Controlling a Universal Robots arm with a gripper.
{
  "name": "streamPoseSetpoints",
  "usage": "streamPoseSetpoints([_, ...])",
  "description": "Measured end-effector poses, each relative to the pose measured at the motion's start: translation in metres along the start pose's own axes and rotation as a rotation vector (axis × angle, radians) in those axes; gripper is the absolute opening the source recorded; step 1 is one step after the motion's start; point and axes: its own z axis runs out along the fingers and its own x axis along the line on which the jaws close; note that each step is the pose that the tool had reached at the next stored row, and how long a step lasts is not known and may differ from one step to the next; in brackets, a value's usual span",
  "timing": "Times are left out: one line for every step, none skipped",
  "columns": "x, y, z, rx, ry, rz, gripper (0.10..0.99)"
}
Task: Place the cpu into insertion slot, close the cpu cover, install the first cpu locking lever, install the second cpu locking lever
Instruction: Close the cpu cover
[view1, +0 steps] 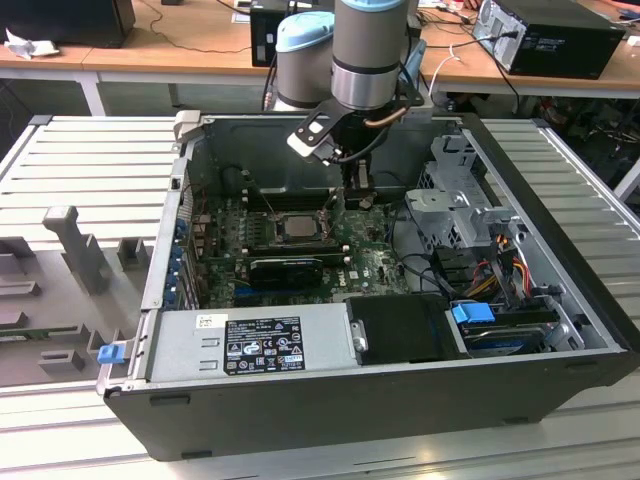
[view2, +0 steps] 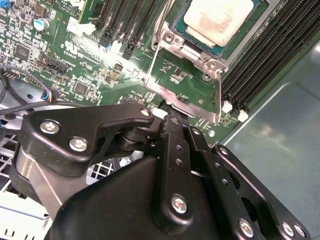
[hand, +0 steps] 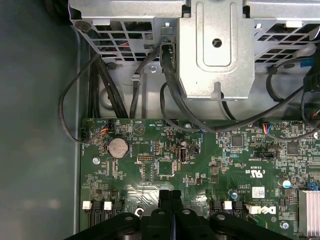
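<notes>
Exterior view: open computer case (view1: 560, 300) on the tabletop (view1: 80, 170), arm entering from upper centre. Cpu (view1: 297, 226) sat in the insertion slot (view1: 268, 226) at frame centre, with the cpu cover (view2: 187, 47) raised open beside it. Claw (view1: 358, 200) was closed with fingers together, just beside the free edge of the open cpu cover. Judged: cover-closing step in hand. Power-supply label (view1: 262, 345) at lower centre, print left unread.

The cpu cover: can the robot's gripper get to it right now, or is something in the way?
Probably yes. In the second wrist view the gripper sits right at the free edge of the open cpu cover, with nothing between them. I cannot tell if it touches.
</notes>
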Motion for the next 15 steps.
streamPoseSetpoints([0.0, -0.0002, 0.0, 0.0, -0.0001, 0.0, 0.106])
streamPoseSetpoints([0.0, -0.0004, 0.0, 0.0, 0.0, 0.0, 0.106])
streamPoseSetpoints([0.0, -0.0008, 0.0, 0.0, 0.0, 0.0, 0.106])
streamPoseSetpoints([0.0, -0.0009, 0.0, 0.0, 0.0, 0.0, 0.106])
streamPoseSetpoints([0.0, -0.0013, 0.0, 0.0, 0.0, 0.0, 0.106])
streamPoseSetpoints([0.0, -0.0016, -0.0001, 0.0, 0.0, 0.0, 0.106])
streamPoseSetpoints([0.0, -0.0018, -0.0001, 0.0, -0.0001, 0.0, 0.106])
streamPoseSetpoints([0.0, -0.002, -0.0001, 0.0, 0.0, 0.0, 0.106])
streamPoseSetpoints([0.0, -0.0022, -0.0001, 0.0, 0.0, 0.0, 0.106])
streamPoseSetpoints([0.0, -0.0023, -0.0001, 0.0, 0.0, 0.0, 0.106])
streamPoseSetpoints([0.0, -0.0024, -0.0001, 0.0, 0.0, 0.0, 0.106])
streamPoseSetpoints([0.0, -0.0025, -0.0001, 0.0, 0.0, 0.0, 0.106])
streamPoseSetpoints([0.0, -0.0026, 0.0, 0.0, 0.0, 0.0, 0.106])
streamPoseSetpoints([0.0, -0.0028, 0.0, 0.0, 0.0, 0.0, 0.106])
streamPoseSetpoints([0.0, -0.003, -0.0001, 0.0, -0.0001, 0.0, 0.106])
